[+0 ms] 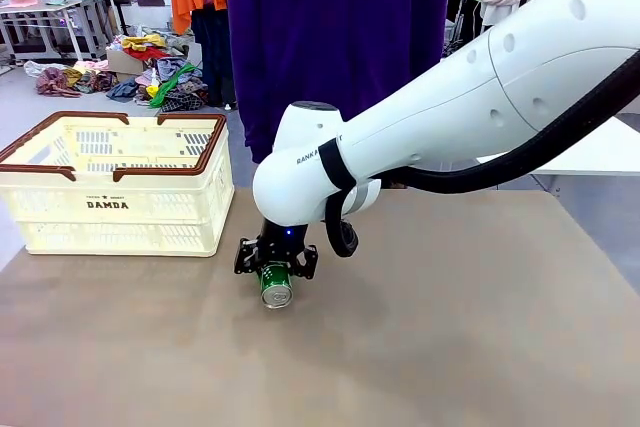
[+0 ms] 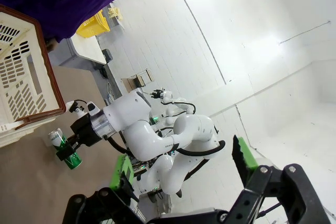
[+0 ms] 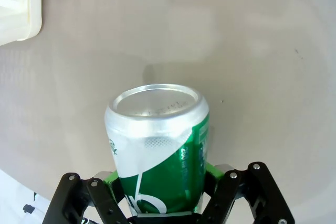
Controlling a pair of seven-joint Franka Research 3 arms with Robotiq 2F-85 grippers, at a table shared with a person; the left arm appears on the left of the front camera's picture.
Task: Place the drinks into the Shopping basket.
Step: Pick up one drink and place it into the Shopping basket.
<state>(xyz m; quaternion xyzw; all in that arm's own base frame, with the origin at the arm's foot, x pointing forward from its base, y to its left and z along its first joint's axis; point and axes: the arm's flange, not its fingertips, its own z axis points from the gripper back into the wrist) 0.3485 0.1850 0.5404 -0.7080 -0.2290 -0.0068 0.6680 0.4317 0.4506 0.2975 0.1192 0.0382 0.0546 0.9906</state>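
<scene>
1. The right gripper, low in the centre of the front view, is clamped on a green can whose silver end faces the camera.
2. The can seems to hang just above the table, but contact is hard to judge.
3. The Shopping basket stands at the frame's left, near the can but apart from it.
4. The left gripper, at the bottom of its wrist view, is spread wide and holds nothing.

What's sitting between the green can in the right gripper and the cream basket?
Nothing: in the front view, bare table lies between the can and the basket.
</scene>
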